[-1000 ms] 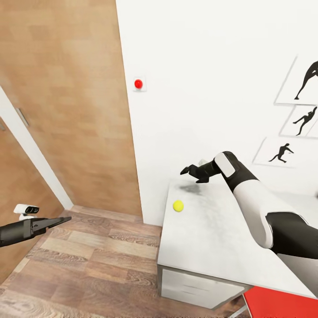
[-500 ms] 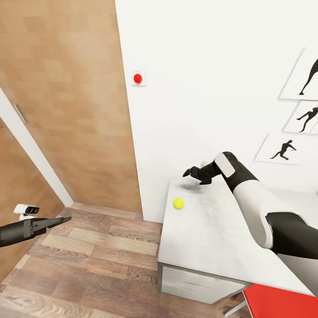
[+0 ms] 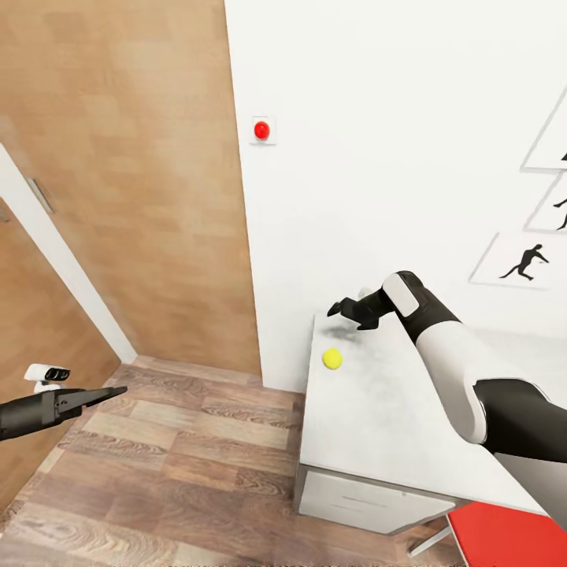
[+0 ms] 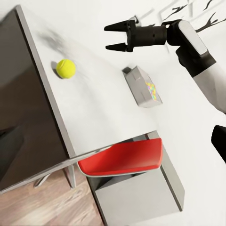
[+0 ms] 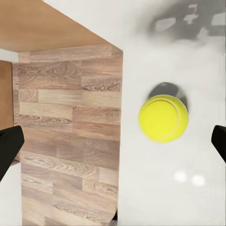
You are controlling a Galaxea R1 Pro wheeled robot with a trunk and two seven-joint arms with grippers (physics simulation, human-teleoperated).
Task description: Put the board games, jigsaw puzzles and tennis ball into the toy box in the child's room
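Left end effector (image 3: 118, 390) sits far left in head view, low over the wood-plank floor (image 3: 181, 465), well apart from the bench; its fingers are spread wide, so open, holding nothing. Behind it: wooden door (image 3: 134, 181) and white door frame (image 3: 63, 268). Red button (image 3: 262, 130) on the white wall (image 3: 394, 142), above the bench corner.

Tennis ball (image 3: 332, 358) rests on the bench (image 3: 378, 425) top, near the left edge and close to the far corner by the wall. Right wrist view has the ball (image 5: 163, 118) between the two fingertips at frame edges, bench edge and floor just beside it.

Right end effector (image 3: 339, 306) hovers above the bench at the far corner, beyond the ball, not touching it; jaws spread wide, empty. Left wrist view confirms the gap between its fingers (image 4: 115, 36).

Left wrist view also shows a small grey box (image 4: 141, 87) with colourful contents farther along the bench, and a red chair seat (image 4: 125, 157) tucked under it. Silhouette posters (image 3: 526, 261) on the wall at right.
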